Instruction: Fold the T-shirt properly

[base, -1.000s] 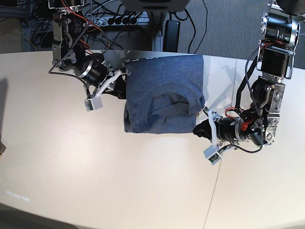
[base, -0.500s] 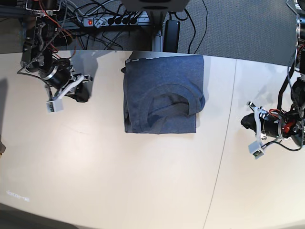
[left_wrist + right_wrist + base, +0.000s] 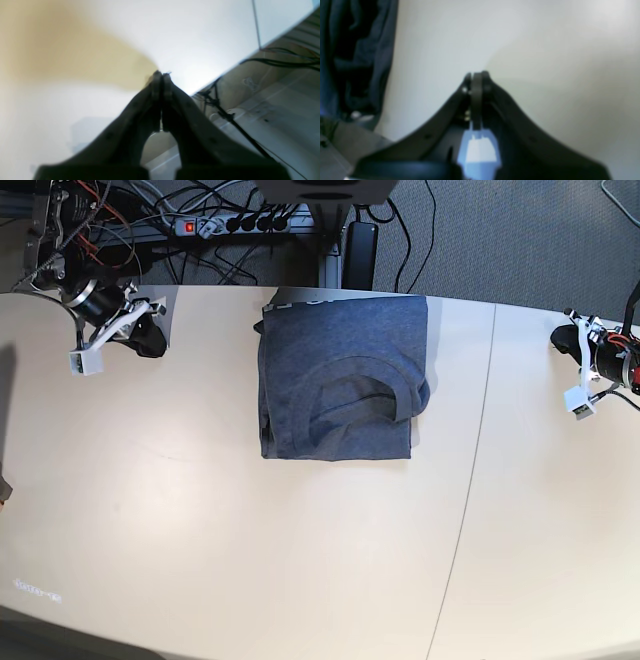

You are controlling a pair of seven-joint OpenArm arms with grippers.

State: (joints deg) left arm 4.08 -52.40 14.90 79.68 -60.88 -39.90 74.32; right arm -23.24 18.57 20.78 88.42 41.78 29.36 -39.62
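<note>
The slate-blue T-shirt [image 3: 340, 380] lies folded into a rectangle at the back middle of the table, collar facing up. Its edge also shows at the left of the right wrist view [image 3: 357, 50]. My right gripper [image 3: 152, 340] is at the table's far left corner, well apart from the shirt, shut and empty [image 3: 476, 75]. My left gripper [image 3: 564, 338] is at the far right edge of the table, also apart from the shirt, shut and empty [image 3: 161, 75].
The pale table [image 3: 250, 560] has a seam [image 3: 470, 480] running front to back, right of the shirt. A power strip and cables [image 3: 240, 220] lie behind the table's back edge. Cables and floor show beyond the table edge in the left wrist view [image 3: 275, 62].
Both arms have drawn away from the shirt's sides, outward and back to the far corners of the table. The folded shirt has stayed in place.
</note>
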